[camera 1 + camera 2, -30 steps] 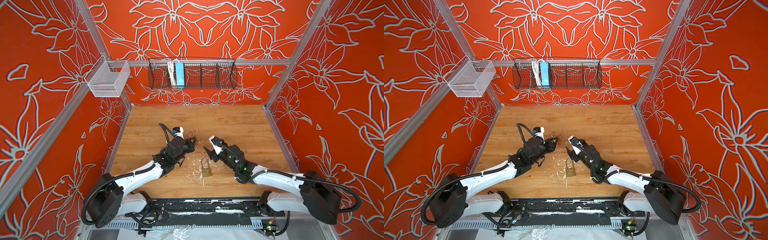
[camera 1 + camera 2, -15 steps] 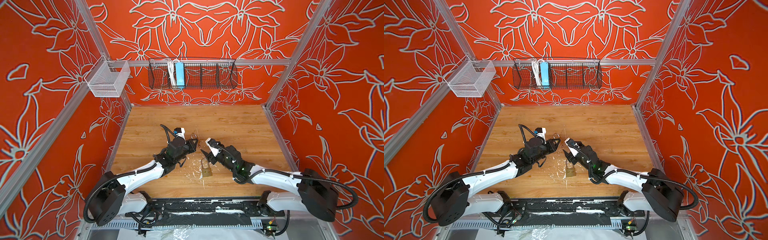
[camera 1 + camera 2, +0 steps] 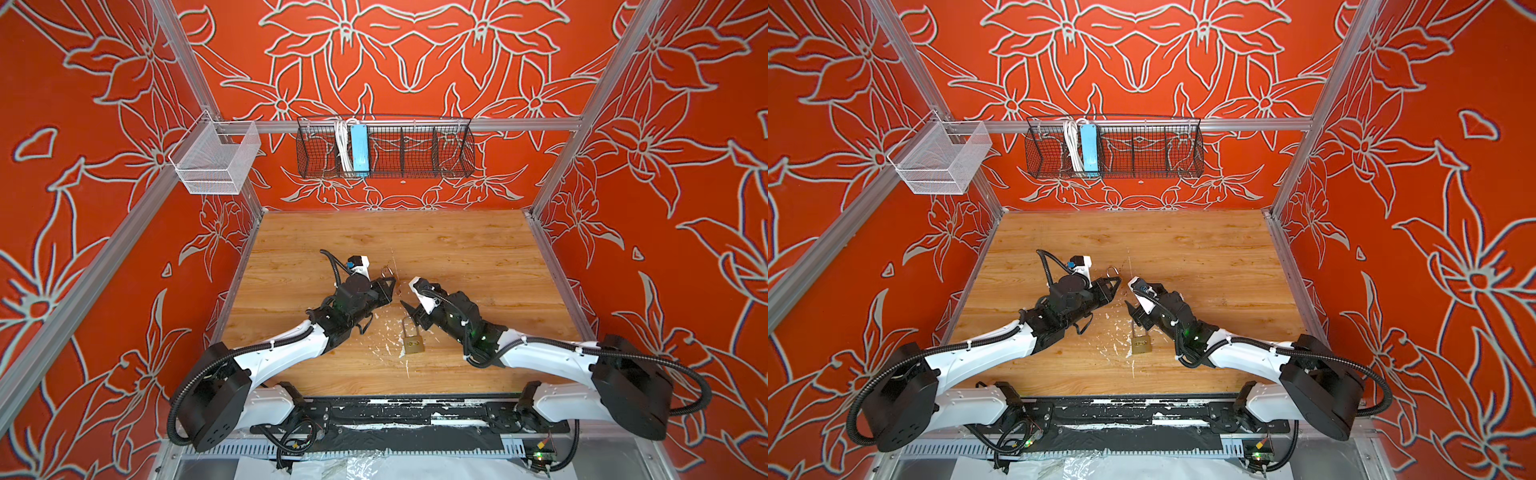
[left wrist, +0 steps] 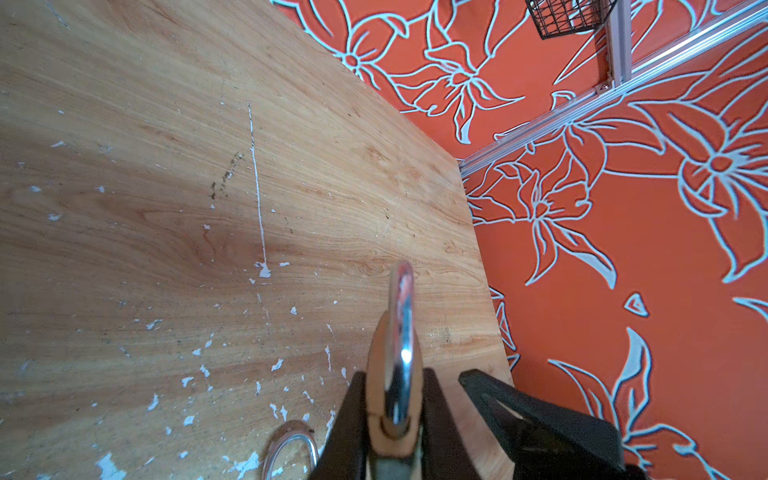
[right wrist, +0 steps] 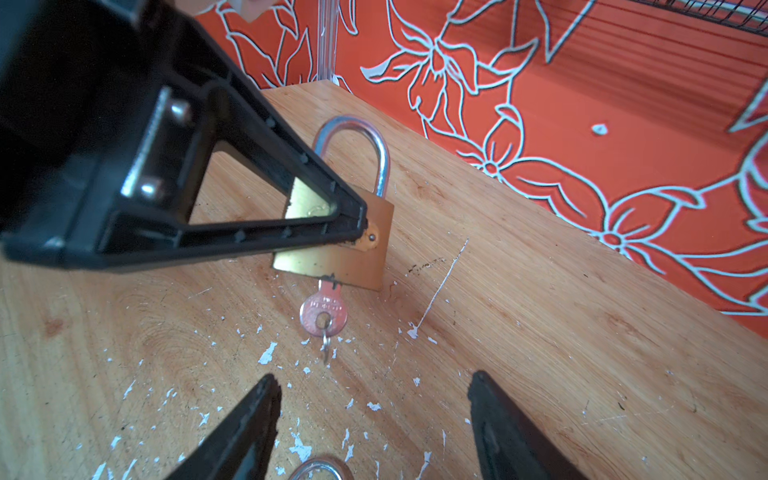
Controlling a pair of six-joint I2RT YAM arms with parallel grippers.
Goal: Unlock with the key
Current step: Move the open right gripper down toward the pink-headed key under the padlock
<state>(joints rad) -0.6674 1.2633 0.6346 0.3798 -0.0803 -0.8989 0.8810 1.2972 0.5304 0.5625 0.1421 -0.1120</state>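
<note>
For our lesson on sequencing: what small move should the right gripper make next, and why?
Probably ease the right gripper forward and close on the key: its jaws stand open short of it, while the left gripper clamps the padlock with the key already inserted.

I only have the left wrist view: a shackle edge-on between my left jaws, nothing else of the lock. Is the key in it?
Observer: Yes. In the right wrist view the key sits in the keyhole of the held padlock.
Operator: Is the right side on it?
Observer: No. The right gripper faces the key with its jaws open, short of it.
Operator: Anything else nearby?
Observer: A second padlock lies flat on the table, seen in both top views, closer to the robot's base than the right gripper's tips.
</note>
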